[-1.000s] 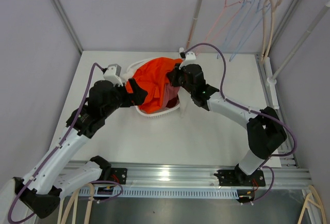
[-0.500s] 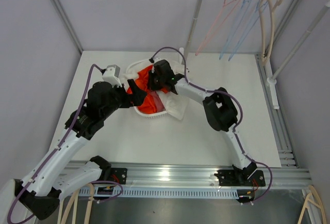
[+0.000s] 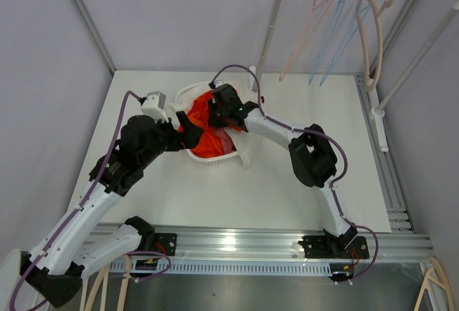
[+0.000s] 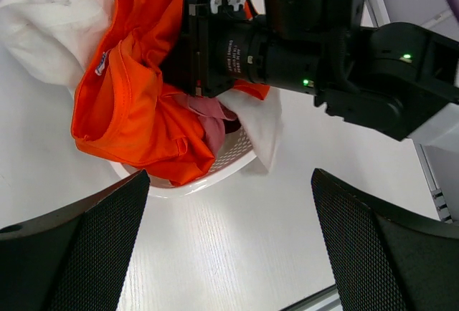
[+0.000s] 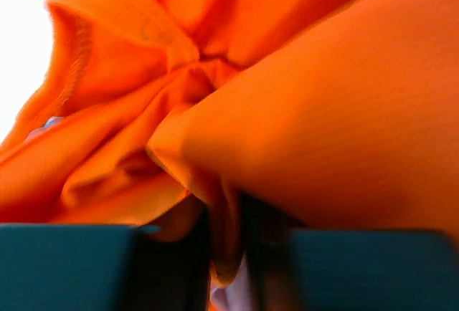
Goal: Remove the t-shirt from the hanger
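Note:
The orange t-shirt (image 3: 203, 130) lies bunched in a white basket (image 3: 215, 158) at the table's middle back. My right gripper (image 3: 216, 110) is down on the heap, and the right wrist view shows it (image 5: 226, 254) shut on a fold of the orange cloth (image 5: 287, 110). My left gripper (image 3: 188, 121) hovers at the basket's left side, wide open (image 4: 229, 254) and holding nothing, over bare table in front of the basket rim (image 4: 215, 175). The t-shirt (image 4: 136, 89) is on no hanger. Bare hangers (image 3: 315, 17) hang on the rail at the back right.
A white cloth (image 4: 43, 24) and a pink garment (image 4: 211, 121) share the basket; white cloth (image 3: 247, 152) spills over its right side. A clothes rack stands at the back right, with a beige hanger (image 3: 373, 31) near its upright. Aluminium rail runs along the near edge (image 3: 237, 243).
My right arm swung left from beside the basket and came down onto it, bringing the raised orange shirt down into the heap. The hangers on the rail are swinging. The left arm barely moved.

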`<state>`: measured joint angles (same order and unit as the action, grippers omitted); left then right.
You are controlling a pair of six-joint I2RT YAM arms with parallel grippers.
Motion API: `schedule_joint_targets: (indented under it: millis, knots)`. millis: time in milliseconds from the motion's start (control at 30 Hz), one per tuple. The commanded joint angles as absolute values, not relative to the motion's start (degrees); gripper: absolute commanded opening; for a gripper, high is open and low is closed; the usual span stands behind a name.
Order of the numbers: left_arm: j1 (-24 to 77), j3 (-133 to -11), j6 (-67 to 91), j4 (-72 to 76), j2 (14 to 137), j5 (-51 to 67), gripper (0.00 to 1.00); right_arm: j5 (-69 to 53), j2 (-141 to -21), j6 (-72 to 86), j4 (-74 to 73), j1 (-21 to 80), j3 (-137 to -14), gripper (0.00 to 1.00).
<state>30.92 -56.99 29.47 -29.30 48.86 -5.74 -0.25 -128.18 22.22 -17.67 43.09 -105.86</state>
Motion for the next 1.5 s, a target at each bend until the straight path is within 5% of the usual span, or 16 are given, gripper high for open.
schedule_joint_targets:
  millis: [0,67,433,567,667,900,1467]
  knots:
    - [30.4,-57.2,29.3,-28.0,49.0,-5.0,0.99,3.2,-121.7,20.1,-24.0,43.9,-105.1,0.25]
    - [30.5,-57.3,29.4,-28.1,48.8,-5.0,1.00,4.0,-119.9,19.9,-25.2,44.2,-105.6,0.43]
    - [30.4,-57.3,29.3,-28.7,48.3,-5.2,1.00,9.6,-114.6,18.7,-28.2,46.5,-106.0,0.52]
    - [30.5,-57.2,29.2,-29.1,47.9,-5.4,0.99,19.7,-109.1,17.6,-29.6,49.0,-101.6,0.70]
    - [30.5,-56.7,29.0,-29.4,46.9,-5.4,1.00,22.8,-100.0,17.1,-24.4,49.7,-90.8,0.99]
    - [30.4,-56.2,28.0,-32.8,42.2,-6.6,1.00,26.5,-74.0,15.6,-16.1,50.0,-68.9,0.99]
    - [30.4,-48.1,29.3,-37.1,30.4,-8.1,1.00,40.2,-36.2,20.8,-32.4,50.1,-50.4,1.00]
